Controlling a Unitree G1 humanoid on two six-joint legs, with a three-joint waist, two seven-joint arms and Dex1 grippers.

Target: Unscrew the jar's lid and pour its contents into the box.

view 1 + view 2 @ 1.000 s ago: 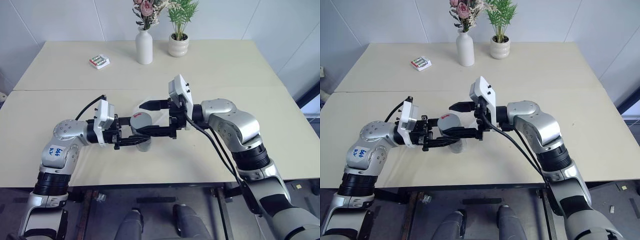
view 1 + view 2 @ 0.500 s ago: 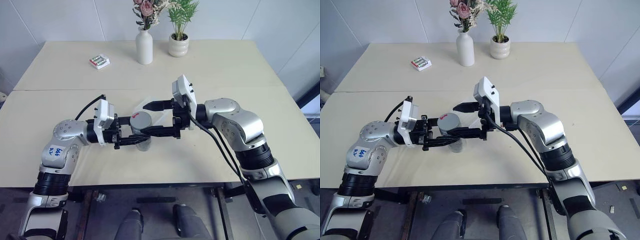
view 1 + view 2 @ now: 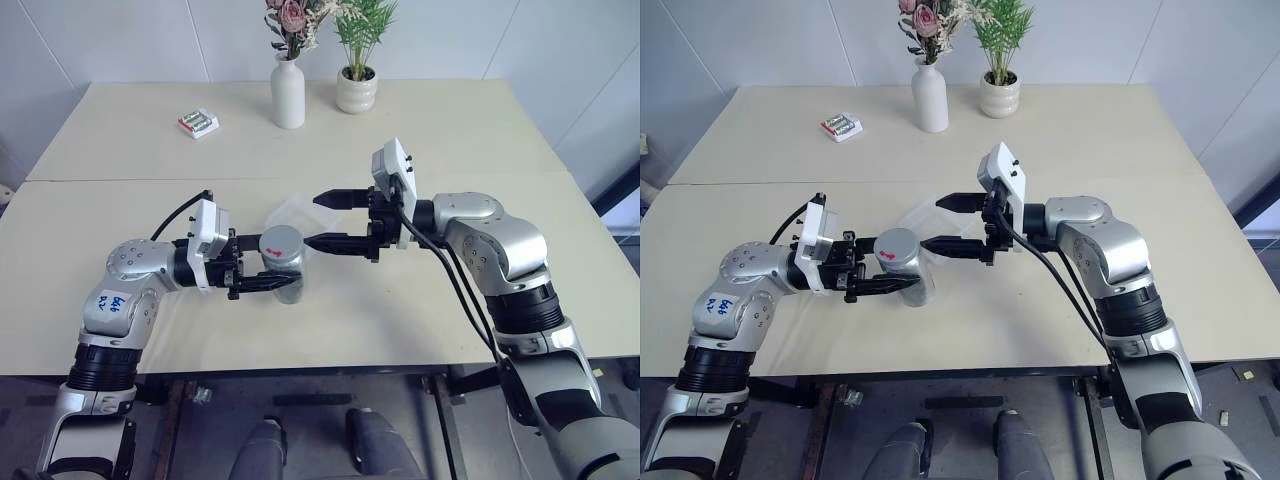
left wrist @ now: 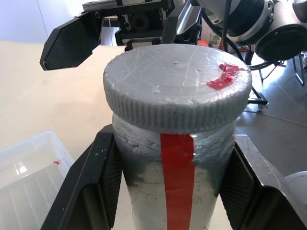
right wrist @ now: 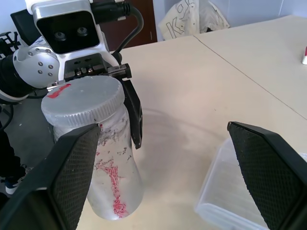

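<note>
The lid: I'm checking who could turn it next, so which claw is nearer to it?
Right. The right claw is open beside the lid, apart from it. The left claw is shut on the jar below the lid.

two beige tables [image 3: 450,120] edge to edge, white walls [image 3: 130,40] behind

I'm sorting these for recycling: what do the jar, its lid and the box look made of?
The jar: probably clear plastic with a scuffed silvery-grey coating and a red strip.
The lid: likely matte grey-coated plastic, with a ribbed edge.
The box: thin, glossy clear plastic; the table shows through.
</note>
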